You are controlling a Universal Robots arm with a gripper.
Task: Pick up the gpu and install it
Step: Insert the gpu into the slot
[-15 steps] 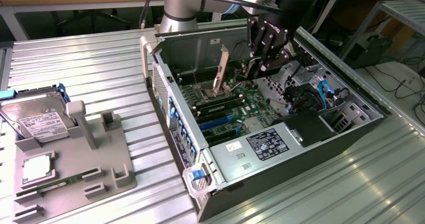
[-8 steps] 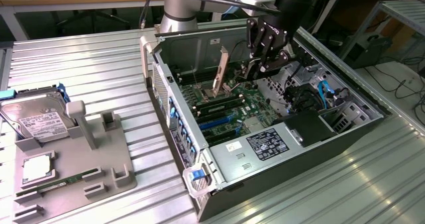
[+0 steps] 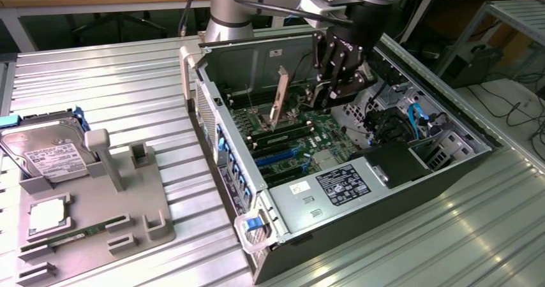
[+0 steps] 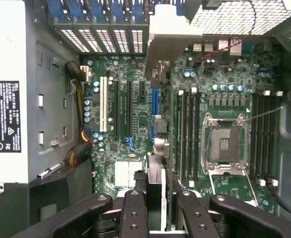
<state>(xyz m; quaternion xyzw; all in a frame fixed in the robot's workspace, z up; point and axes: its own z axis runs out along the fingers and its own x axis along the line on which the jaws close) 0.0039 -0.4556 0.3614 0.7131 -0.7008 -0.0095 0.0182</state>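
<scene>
My gripper (image 3: 330, 95) hangs inside the open computer case (image 3: 443, 166), shut on the gpu (image 3: 279, 101). The gpu is a thin black card held on edge, with its pale bracket strip pointing toward the case's rear wall. In the wrist view the gpu (image 4: 157, 171) runs edge-on between my two black fingers (image 4: 134, 213), and its bracket (image 4: 168, 37) is still clear of the rear slot openings. The card hovers well above the green motherboard (image 4: 128, 119), over the blue expansion slot (image 4: 154, 111). Its lower edge does not touch the slot.
Memory slots and an empty CPU socket (image 4: 225, 144) lie beside the card. A power supply (image 3: 345, 185) fills the case's near side, and blue cables lie at the case's right end. On the exterior view's left, a grey fixture (image 3: 127, 198) holds a silver hard drive (image 3: 47, 150), a CPU and a memory stick.
</scene>
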